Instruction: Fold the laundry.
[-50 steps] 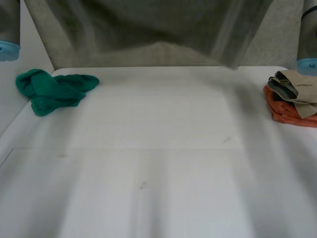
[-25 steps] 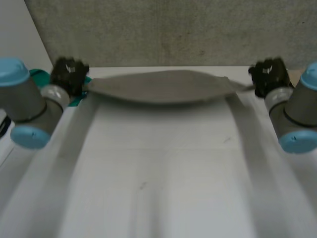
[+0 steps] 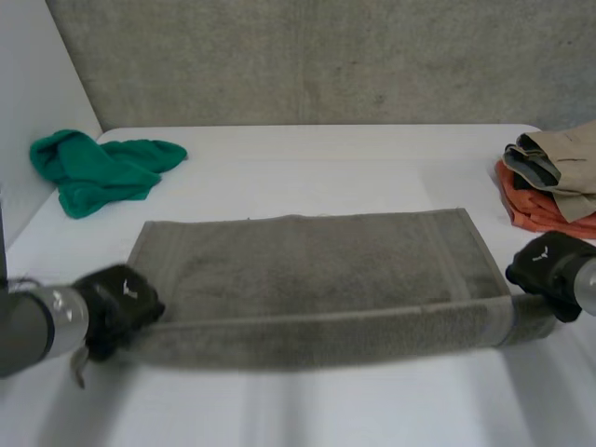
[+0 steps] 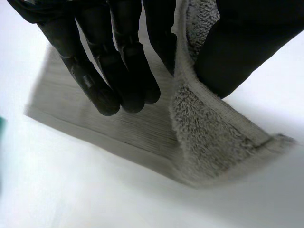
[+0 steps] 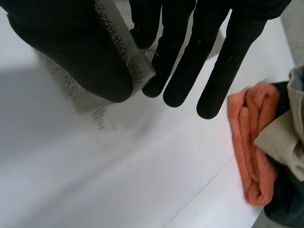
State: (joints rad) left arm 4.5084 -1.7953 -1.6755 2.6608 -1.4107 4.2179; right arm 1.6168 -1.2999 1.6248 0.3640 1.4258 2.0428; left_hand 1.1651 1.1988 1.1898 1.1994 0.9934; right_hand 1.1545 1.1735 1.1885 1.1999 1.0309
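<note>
Down from mid-air, the grey towel (image 3: 307, 261) now lies before us, our left hand (image 3: 119, 307) and right hand (image 3: 549, 265) pinching its near corners.

This looks like a robotics test station, not a home. A plain white table (image 3: 307, 168) stands against a rough grey wall panel (image 3: 326, 60), with a bare white side panel (image 3: 33, 102) at the left. Grey-jointed robot arms (image 3: 28, 328) end in a black left hand (image 3: 121, 303) and a black right hand (image 3: 549, 265), each pinching one end of a long grey terry towel (image 3: 307, 270). More laundry sits at the table's edges: a crumpled green cloth (image 3: 98, 169), and a folded orange towel (image 3: 535, 209) under beige garments (image 3: 563, 154).
</note>
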